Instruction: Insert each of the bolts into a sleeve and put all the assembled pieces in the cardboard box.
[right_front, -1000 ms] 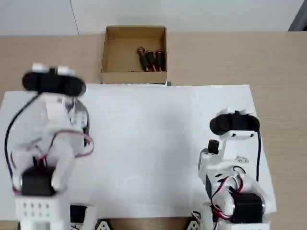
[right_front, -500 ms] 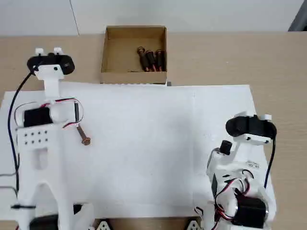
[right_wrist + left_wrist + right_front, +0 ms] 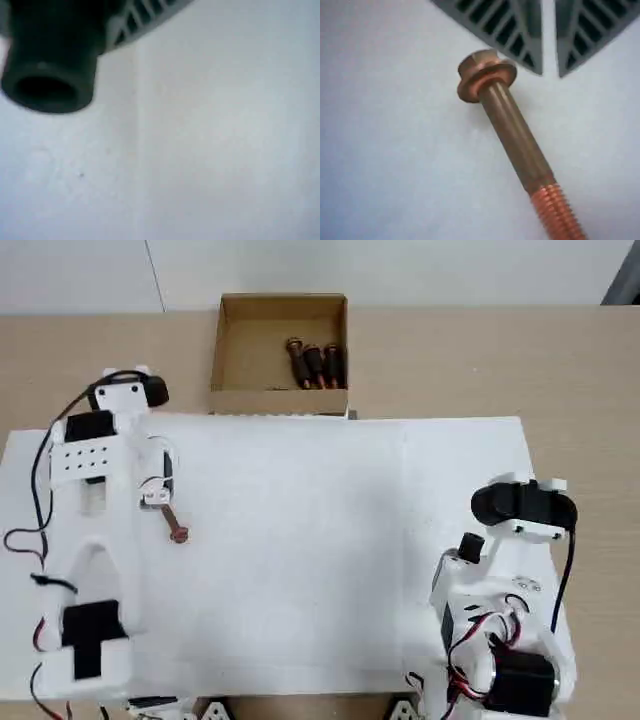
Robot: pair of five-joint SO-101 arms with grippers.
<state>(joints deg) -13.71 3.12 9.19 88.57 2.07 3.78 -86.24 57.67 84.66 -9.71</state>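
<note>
**Left jaws.** In the left wrist view the two ribbed tips stand a narrow gap apart, with nothing between them. They sit just beside the head of the bolt [image 3: 512, 135], apart from it.

**Bolt.** It lies flat on the white sheet [image 3: 330, 540], at the left of the high view. Its head points to the lower right and its shank runs under the left arm [image 3: 95, 470].

**Right jaws.** They appear closed on a black sleeve [image 3: 50, 65], whose open bore hangs clear above the sheet. The right arm [image 3: 500, 590] is at the lower right of the high view.

**Box.** The box [image 3: 283, 400] stands on the desk [image 3: 450, 360] at top centre. It holds three assembled pieces [image 3: 315, 364].

**Change.** Over the last second the left arm has unfolded from the lower left and swung up the left side. In the last half-second it has dropped over the bolt. The bolt has not shifted in that time. The right arm moved slightly to the right a second ago and has been still since. The box contents are unchanged.

**Meaning.** The left jaws are probably lined up to pick the last loose bolt. Insertion into the waiting sleeve is not yet done.
</note>
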